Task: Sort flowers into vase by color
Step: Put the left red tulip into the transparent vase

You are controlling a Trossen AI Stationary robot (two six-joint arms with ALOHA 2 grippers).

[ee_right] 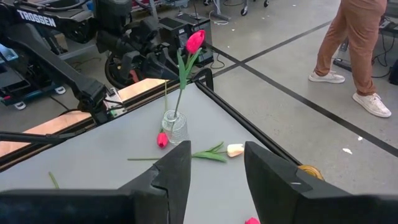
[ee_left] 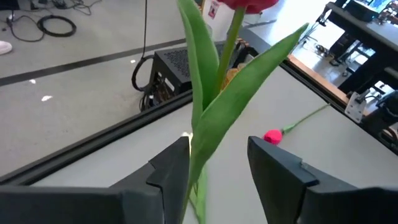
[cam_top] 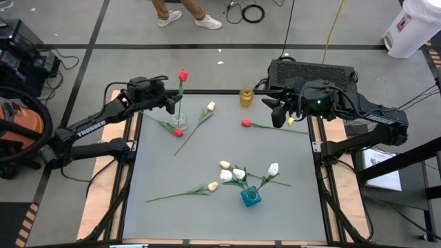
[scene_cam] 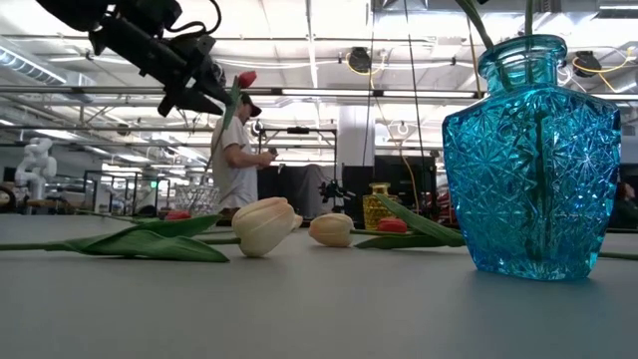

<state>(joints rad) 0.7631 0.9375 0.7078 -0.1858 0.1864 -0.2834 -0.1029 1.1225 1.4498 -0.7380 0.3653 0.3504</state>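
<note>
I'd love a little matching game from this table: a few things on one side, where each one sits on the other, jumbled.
Things:
1. blue vase
2. clear vase
3. amber vase
4. left gripper

Places or states:
A. at the table's far edge, with no flower in it
B. open on either side of the upright red tulip's stem
C. near the table's front, holding white tulips
D. at the far left of the table, with one red tulip standing in it

Pairs: 1-C, 2-D, 3-A, 4-B
</note>
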